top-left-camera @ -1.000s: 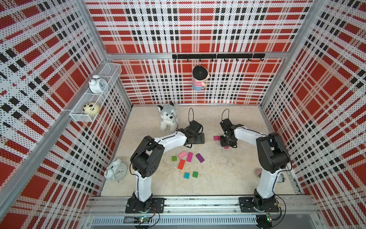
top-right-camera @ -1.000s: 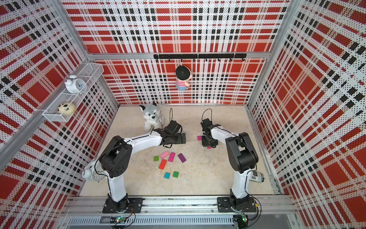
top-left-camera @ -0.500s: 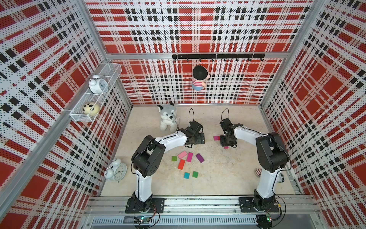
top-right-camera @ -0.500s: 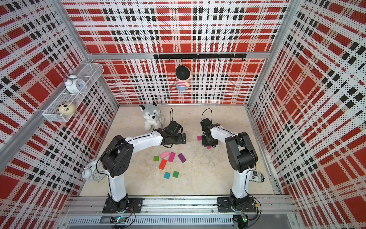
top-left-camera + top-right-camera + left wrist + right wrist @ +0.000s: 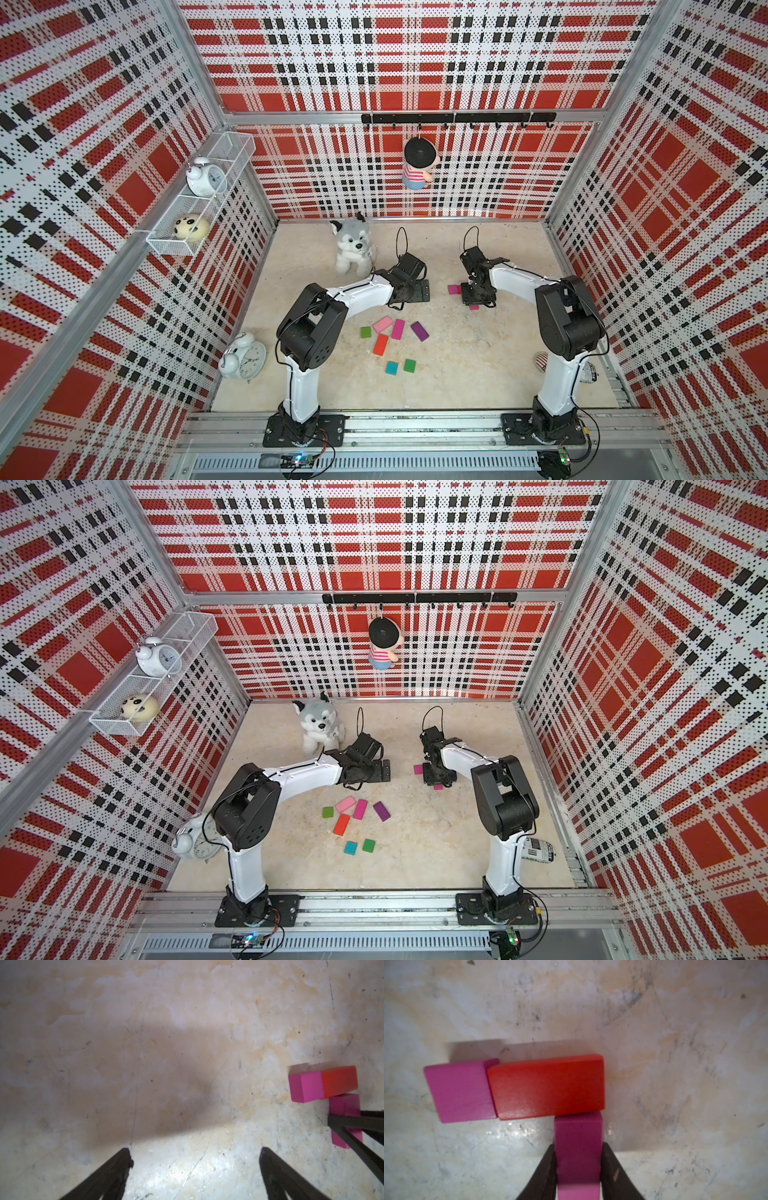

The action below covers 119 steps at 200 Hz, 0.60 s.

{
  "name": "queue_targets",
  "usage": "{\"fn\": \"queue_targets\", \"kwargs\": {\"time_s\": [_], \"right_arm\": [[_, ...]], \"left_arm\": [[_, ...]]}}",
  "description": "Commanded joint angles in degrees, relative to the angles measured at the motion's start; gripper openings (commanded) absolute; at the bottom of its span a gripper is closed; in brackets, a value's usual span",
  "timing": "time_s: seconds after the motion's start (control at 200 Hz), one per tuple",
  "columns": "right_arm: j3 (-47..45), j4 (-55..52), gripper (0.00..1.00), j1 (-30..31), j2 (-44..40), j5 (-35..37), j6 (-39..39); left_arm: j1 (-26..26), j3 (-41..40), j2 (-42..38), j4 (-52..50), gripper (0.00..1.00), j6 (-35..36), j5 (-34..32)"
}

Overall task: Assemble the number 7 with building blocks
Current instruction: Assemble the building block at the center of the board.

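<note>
Though seven blocks (image 5: pixel 397 329) lie unused, bar (image 5: pixel 512 1089): magenta square wooden block (image 5: pixel 459 1093) abuts red-orange rectangular block (image 5: pixel 550 1084).
Right gripper (image 5: pixel 578 1147): pinching magenta rectangular block (image 5: pixel 578 1132) against it.
Left gripper (image 5: pixel 195 1151): spread, empty.

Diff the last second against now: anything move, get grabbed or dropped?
Nothing visibly moved in both top views. The right gripper stays put, fingers now against the sides of the magenta block beside the red block. Left gripper stays open; loose blocks and plush dog are where they were.
</note>
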Motion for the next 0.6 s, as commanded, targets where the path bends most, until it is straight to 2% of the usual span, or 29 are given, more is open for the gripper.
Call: {"fn": "queue_targets", "kwargs": {"time_s": [0.0,0.11,0.301,0.416,0.591], "right_arm": [[0.44,-0.99,0.37,-0.39,1.76,1.52,-0.78],[0.52,-1.24,0.41,-0.42,1.87,1.74,-0.95],[1.12,-1.69,0.57,-0.40,0.11,1.03,0.18],[0.84,-1.52,0.61,0.47,-4.57,0.35,1.33],[-0.59,-1.25,0.66,6.37,-12.99,-0.46,1.86]], "left_arm": [[-0.30,1.58,0.83,-0.14,0.98,0.09,0.25],[-0.30,1.58,0.83,-0.12,0.98,0.05,0.23],[-0.30,1.51,0.71,-0.14,0.98,0.00,0.09],[-0.06,1.24,0.08,-0.03,0.98,-0.17,-0.13],[3.03,-1.59,-3.81,1.39,0.98,-0.83,-0.41]]}}
